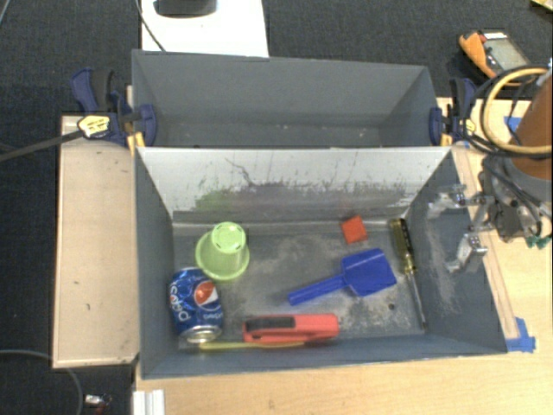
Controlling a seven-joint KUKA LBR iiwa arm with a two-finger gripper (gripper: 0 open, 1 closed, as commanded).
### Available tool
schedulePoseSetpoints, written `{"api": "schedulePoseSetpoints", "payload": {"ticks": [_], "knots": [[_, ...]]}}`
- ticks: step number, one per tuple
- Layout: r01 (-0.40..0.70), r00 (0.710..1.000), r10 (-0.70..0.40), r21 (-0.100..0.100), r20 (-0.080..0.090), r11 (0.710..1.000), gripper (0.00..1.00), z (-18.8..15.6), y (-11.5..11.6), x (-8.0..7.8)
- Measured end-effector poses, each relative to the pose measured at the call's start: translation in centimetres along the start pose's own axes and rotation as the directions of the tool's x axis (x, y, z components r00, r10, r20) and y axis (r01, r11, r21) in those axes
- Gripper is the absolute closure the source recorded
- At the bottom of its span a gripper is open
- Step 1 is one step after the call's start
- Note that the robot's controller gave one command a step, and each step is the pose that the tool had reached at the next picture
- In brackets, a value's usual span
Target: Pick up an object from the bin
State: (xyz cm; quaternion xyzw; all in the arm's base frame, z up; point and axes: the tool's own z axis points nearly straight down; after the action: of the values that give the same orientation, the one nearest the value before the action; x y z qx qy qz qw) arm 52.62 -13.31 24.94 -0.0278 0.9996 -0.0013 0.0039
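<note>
Grey bin [454,314] slope lies under the jaws, spread apart and empty, at the right side. Nearest them are a yellow-handled screwdriver [401,245], an orange block [353,229] and a blue scoop [356,280]; nothing lies between.

In the grey metal bin [285,180], the green plastic cup [223,251] lies left, just behind the blue soda can [195,305]. The red flat tool [289,327] lies along the front wall. The blue plastic scoop [346,279] lies centre-right, the small orange block [353,229] behind it, the yellow-handled screwdriver [403,247] to its right.
</note>
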Motion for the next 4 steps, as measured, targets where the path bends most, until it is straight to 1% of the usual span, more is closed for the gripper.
{"api": "schedulePoseSetpoints", "payload": {"ticks": [1, 2, 3, 4], "knots": [[-0.015, 1.000, 0.015, -0.001, 0.001, 1.000, 0.00, -1.5, -0.2, 1.6], [0.149, 0.989, -0.149, 0.000, 0.006, 0.989, 0.00, 1.0, 6.0, -4.1], [0.186, 0.983, -0.186, 0.001, 0.006, 0.983, 0.00, 1.2, 7.6, -2.9], [0.193, 0.981, -0.193, 0.005, 0.010, 0.981, 0.00, 2.8, 8.4, -3.3]]}}
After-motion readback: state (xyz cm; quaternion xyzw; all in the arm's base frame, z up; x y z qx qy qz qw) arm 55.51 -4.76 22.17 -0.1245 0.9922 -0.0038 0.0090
